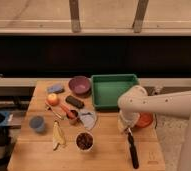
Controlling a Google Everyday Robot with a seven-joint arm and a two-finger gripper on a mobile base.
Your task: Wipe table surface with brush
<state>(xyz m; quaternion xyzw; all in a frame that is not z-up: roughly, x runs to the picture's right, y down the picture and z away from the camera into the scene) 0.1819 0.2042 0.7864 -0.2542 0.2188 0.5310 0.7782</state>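
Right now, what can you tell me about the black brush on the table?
The brush is long, thin and black, with a light, silvery part at the end by the gripper. It lies on the wooden table near the front right corner, pointing towards the front edge. Its far end sits under the gripper, which hangs over the table's right side. Its bristles cannot be made out.

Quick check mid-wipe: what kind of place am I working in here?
Probably a kitchen-style test area: a light wooden table carries a purple bowl, a green plastic tray and a banana peel. The gripper is at the table's right, by the long black brush.
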